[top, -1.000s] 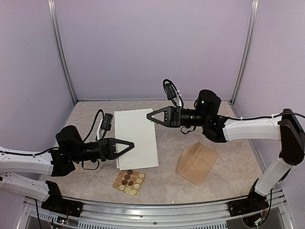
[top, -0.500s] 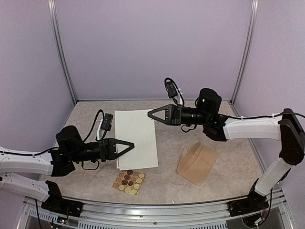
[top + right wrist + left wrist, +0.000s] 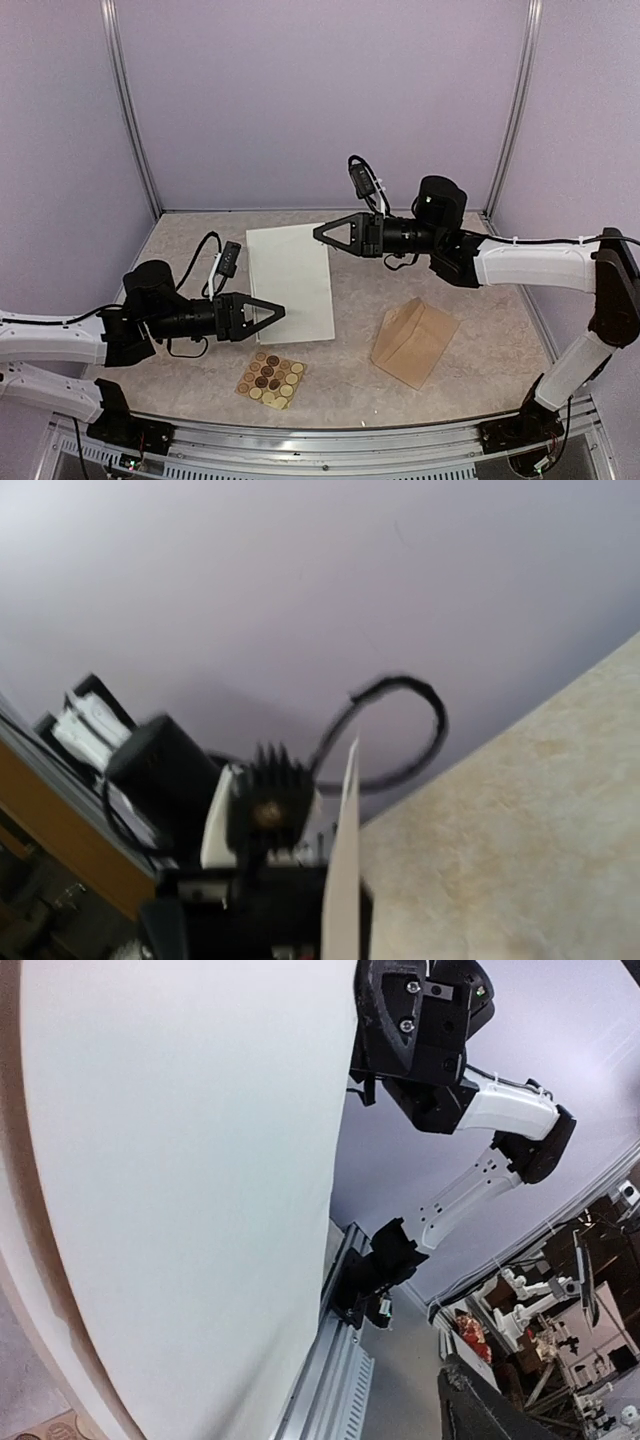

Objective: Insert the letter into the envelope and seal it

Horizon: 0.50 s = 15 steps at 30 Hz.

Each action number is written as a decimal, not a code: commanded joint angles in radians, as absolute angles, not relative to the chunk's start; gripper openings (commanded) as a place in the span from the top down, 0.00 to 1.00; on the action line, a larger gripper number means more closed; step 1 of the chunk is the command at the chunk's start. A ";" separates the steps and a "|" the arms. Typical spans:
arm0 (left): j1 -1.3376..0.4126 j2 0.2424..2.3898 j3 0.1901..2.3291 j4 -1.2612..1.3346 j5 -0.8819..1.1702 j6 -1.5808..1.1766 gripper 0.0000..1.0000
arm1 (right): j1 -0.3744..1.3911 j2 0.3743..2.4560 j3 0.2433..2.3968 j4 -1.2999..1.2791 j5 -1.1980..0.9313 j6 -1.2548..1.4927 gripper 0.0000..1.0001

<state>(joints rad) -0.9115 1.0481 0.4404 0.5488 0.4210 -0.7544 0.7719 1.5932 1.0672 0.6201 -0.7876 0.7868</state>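
The letter point(image 3: 290, 285) shows its plain white back and hangs tilted over the table's left middle. My right gripper point(image 3: 318, 232) is shut on its far right corner. In the right wrist view the sheet point(image 3: 342, 880) is edge-on, running up from the jaws. My left gripper point(image 3: 278, 316) is open at the sheet's near left edge. In the left wrist view the sheet point(image 3: 180, 1180) fills the left side, and one finger point(image 3: 500, 1415) stands well clear of it. The tan envelope point(image 3: 413, 342) lies on the table to the right, untouched by either gripper.
A small tan sheet of round stickers point(image 3: 271, 379) lies near the front edge, below the left gripper. Lilac walls enclose the table on three sides. The right arm point(image 3: 530, 265) reaches across above the envelope.
My left gripper has opened and let go of the letter's near edge. The sheet has shifted slightly up and right, still held by the right gripper.
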 commanded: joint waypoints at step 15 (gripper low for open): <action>-0.866 1.083 0.976 -0.253 0.321 -0.237 0.06 | 0.797 1.446 1.167 -0.107 -0.889 0.293 1.00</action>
<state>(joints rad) -0.8173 0.9730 0.8837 -0.0978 0.2352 -0.3660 0.7757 1.4567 1.1305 0.0341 -0.8570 0.3843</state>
